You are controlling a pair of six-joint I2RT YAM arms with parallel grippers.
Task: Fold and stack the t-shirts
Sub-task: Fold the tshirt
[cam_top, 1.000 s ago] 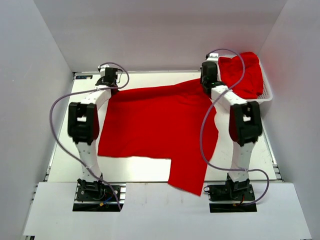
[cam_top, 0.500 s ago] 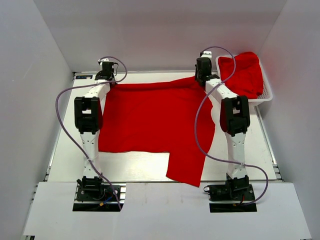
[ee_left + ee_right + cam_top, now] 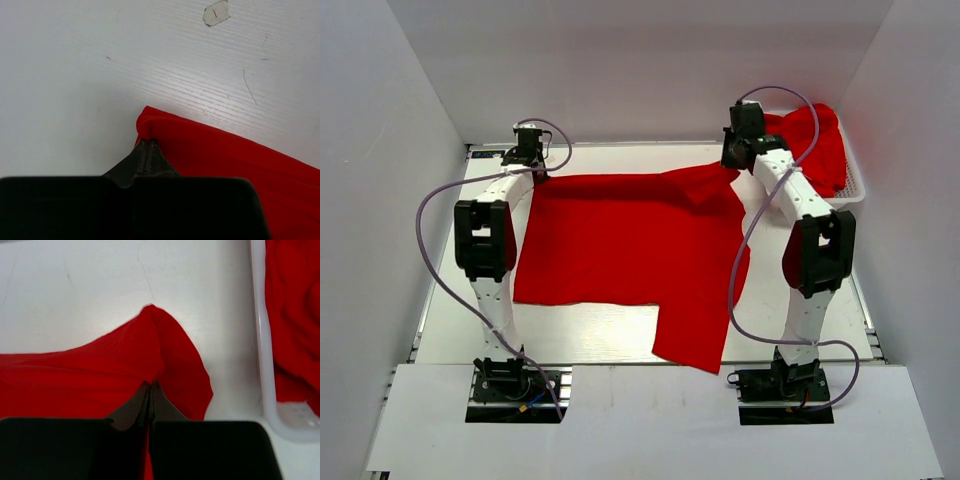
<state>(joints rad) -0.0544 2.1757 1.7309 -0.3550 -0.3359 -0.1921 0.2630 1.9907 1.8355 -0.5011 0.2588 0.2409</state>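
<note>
A bright red t-shirt [image 3: 630, 245] lies spread over the middle of the table, one part hanging over the near edge. My left gripper [image 3: 532, 165] is shut on the shirt's far left corner [image 3: 146, 127], low over the table. My right gripper [image 3: 735, 165] is shut on the shirt's far right corner [image 3: 160, 347], which bunches up in a peak by the basket. More red t-shirts [image 3: 810, 145] lie heaped in the white basket [image 3: 855, 190] at the far right.
The basket's white rim [image 3: 262, 340] runs just right of my right gripper. White walls close in the table at the back and both sides. Bare table [image 3: 450, 290] shows left of the shirt. A small torn patch [image 3: 216, 12] marks the table surface.
Both grippers keep hold of the shirt's far corners. The right gripper rose a little; the left hardly moved.
</note>
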